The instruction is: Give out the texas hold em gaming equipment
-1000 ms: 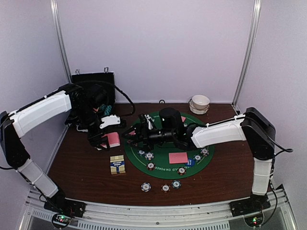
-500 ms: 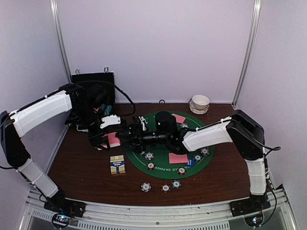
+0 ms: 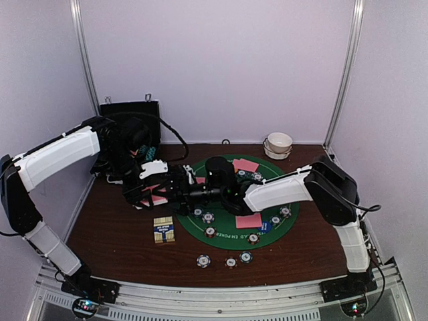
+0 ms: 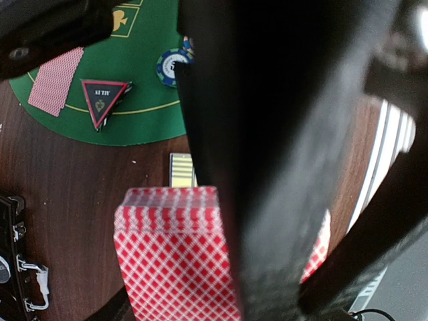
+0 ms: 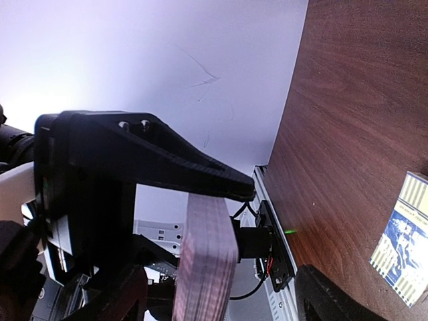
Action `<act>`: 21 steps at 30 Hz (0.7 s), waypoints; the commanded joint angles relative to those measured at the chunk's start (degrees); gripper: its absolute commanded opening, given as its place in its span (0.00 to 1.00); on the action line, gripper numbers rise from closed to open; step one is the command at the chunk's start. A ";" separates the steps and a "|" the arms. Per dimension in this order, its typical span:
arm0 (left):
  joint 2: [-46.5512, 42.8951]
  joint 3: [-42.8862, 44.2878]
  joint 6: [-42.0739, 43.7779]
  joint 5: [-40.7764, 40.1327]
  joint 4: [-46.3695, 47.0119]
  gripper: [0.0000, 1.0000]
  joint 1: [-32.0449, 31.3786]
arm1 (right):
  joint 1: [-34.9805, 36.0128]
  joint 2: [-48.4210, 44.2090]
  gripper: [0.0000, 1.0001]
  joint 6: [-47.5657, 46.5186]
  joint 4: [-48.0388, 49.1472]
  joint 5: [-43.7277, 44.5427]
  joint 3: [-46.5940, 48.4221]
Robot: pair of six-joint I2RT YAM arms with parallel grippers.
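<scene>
Left wrist view: left claw (image 3: 148,194) clamps the pink-backed card deck (image 4: 170,261).

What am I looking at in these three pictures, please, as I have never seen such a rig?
These are two robot arms bolted at the near edge of a brown table. The wide picture looks down from above and behind them; the other two come from a camera on each wrist. On the table lies a round green poker mat with striped chips and pink-backed cards; three more chips, a blue-and-yellow card box and a white bowl sit off it. The left end effector grips a deck of cards. The right end effector reaches across, its jaws open on either side of that deck.
</scene>
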 commanded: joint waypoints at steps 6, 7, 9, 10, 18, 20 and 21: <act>-1.10 0.67 -0.18 0.93 0.20 0.00 0.14 | 0.73 2.98 0.73 -0.89 -3.93 1.04 6.10; -0.99 0.73 -0.17 1.00 0.20 0.00 0.18 | 0.73 3.27 0.73 -1.08 -4.62 1.05 6.77; -0.96 0.82 -0.13 0.97 0.19 0.00 0.14 | 0.73 3.58 0.71 -1.86 -6.50 1.05 7.95; -0.99 0.89 -0.10 0.95 0.19 0.00 0.14 | 0.73 3.55 0.71 -2.41 -7.80 1.05 8.43; -1.54 0.52 -0.09 0.66 0.26 0.00 0.14 | 0.40 2.48 0.66 -6.18 -16.58 1.92 9.22; -1.62 0.60 -0.09 0.68 0.24 0.00 0.14 | 0.17 2.25 0.64 -6.38 -16.64 1.84 8.78; -1.59 0.64 -0.10 0.72 0.21 0.00 0.15 | 0.01 2.08 0.63 -6.37 -16.76 1.84 8.39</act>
